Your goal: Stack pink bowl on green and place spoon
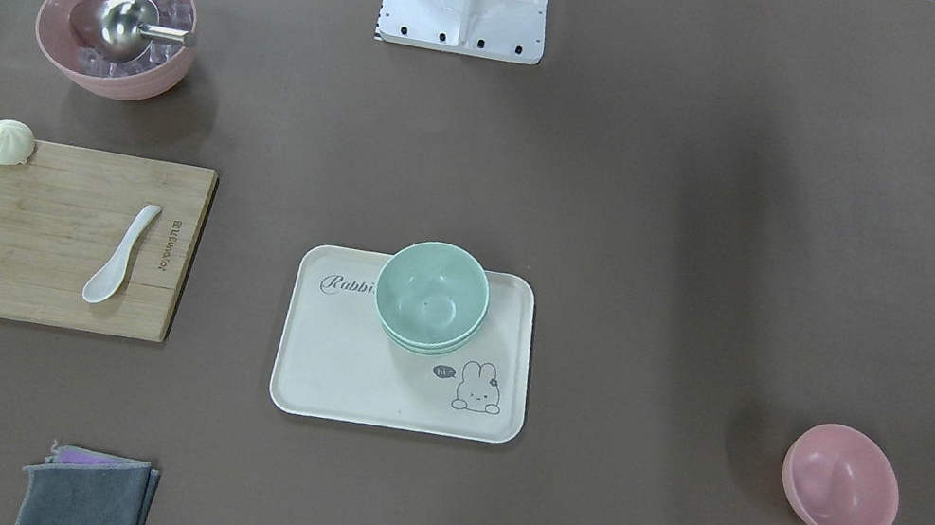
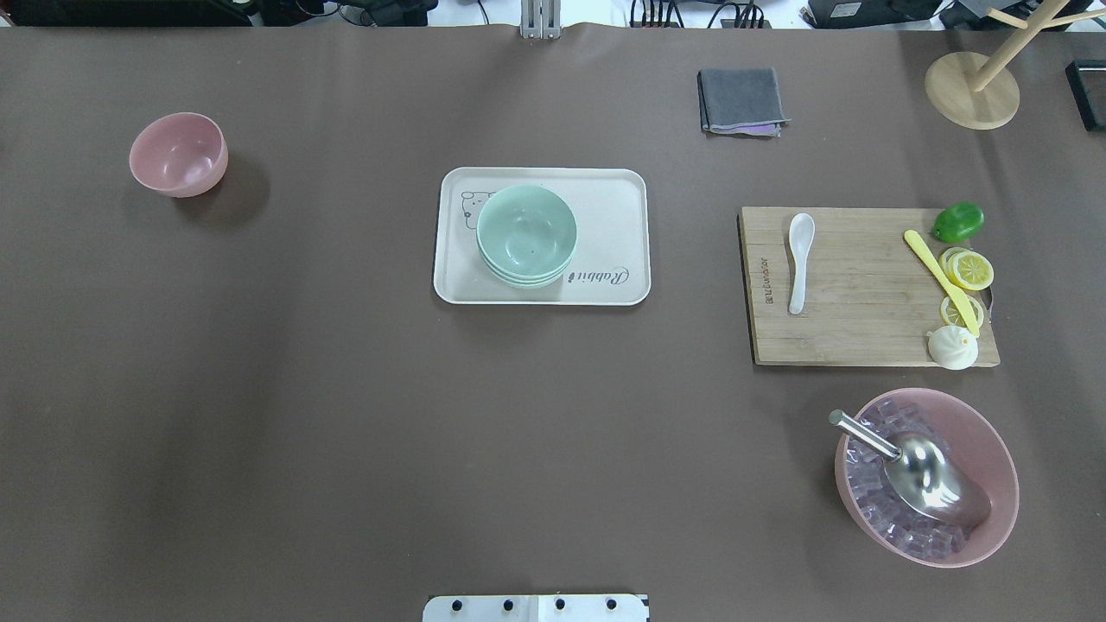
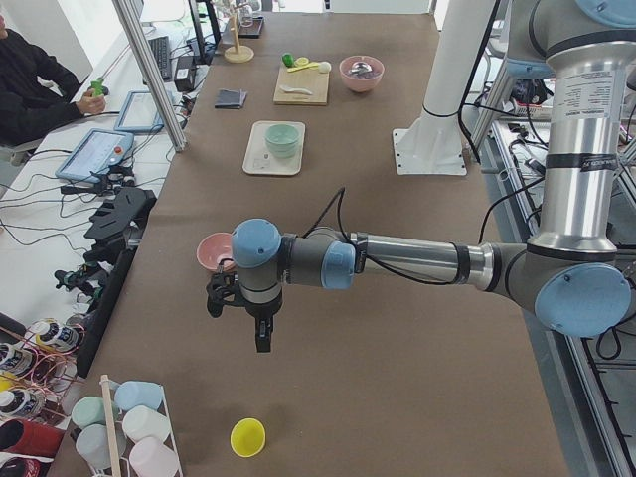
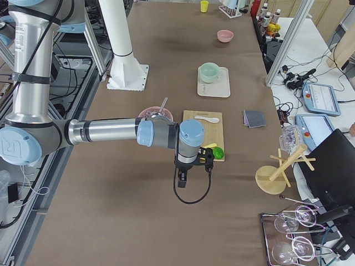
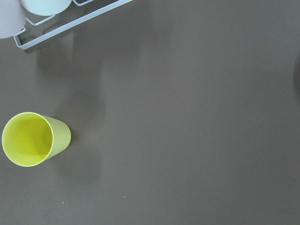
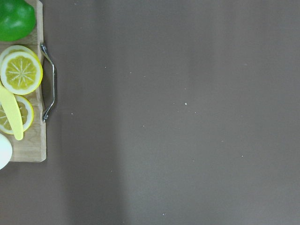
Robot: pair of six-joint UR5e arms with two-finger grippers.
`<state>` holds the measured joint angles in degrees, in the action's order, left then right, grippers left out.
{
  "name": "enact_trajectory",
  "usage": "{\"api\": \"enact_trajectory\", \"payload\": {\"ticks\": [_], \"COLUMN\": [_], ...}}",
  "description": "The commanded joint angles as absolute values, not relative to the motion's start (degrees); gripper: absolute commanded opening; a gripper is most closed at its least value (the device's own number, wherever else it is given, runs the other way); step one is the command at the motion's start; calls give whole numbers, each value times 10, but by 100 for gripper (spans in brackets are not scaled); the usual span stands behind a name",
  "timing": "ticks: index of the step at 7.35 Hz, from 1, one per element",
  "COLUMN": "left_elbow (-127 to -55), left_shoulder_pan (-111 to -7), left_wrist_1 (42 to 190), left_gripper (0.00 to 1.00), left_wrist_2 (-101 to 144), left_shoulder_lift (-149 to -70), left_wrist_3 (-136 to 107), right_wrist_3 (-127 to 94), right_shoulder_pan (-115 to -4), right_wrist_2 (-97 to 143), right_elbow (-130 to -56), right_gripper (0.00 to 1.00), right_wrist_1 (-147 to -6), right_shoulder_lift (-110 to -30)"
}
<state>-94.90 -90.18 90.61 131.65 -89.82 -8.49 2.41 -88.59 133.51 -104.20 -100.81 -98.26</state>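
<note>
Approach for the pink bowl, then the spoon

Close to the robot's edge, toward its right corner, a large ice bowl (image 2: 994, 458) with a metal scoop is pink too. Judging by the task, it is not the one wanted. Further out on that side the spoon (image 2: 799, 259) lies flat on the cutting board (image 2: 864, 337), handle toward the robot, apart from the lemon slices. At mid-table the green bowls (image 2: 526, 235) sit nested on the tray (image 2: 622, 181). Farthest, toward the far left corner, the empty pink bowl (image 2: 179, 154) stands upright, alone.

The left gripper (image 3: 263, 343) hangs fingers-down between that bowl and the table's left end. The right gripper (image 4: 182, 178) hangs just past the board, toward the right end. Whether either is wide or narrow cannot be told from the side views.

The first move looks like the left arm's. Pinch one wall of the bowl at the rim, lift it clear and keep it level. Lower it centred into the green stack so that it nests rather than tips.
</note>
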Motion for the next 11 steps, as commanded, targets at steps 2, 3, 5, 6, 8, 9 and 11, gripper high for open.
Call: {"api": "enact_trajectory", "payload": {"ticks": [2,3,5,6,8,9,11], "left_elbow": [-948,-948,-949,-951,-961,-954,-934], "left_shoulder_pan": [-902,-902,-901,-901,-901,-897,-849], "left_wrist_1": [906,906,905,906,908,924,956], "left_gripper": [98,98,98,98,98,98,98], "left_wrist_2": [1317,1317,1316,1317,1351,1364,1362], "left_shoulder_lift": [-898,-898,-898,-898,-905,-931,-953], "left_wrist_3": [-85,-86,-88,-88,-88,-89,-109], "right_wrist_3": [26,27,28,28,25,23,22], "right_shoulder_pan": [-886,-886,-886,-886,-886,-885,-881], "right_wrist_2": [1335,1336,1336,1337,1337,1336,1334], "right_elbow": [-1042,-1042,-1042,-1044,-1062,-1063,-1057], "right_gripper": [100,100,100,100,100,100,100], "right_wrist_1": [-1008,-1008,-1008,-1008,-1008,-1007,-999], "right_shoulder_lift": [-983,-983,-983,-983,-981,-977,-930]}}
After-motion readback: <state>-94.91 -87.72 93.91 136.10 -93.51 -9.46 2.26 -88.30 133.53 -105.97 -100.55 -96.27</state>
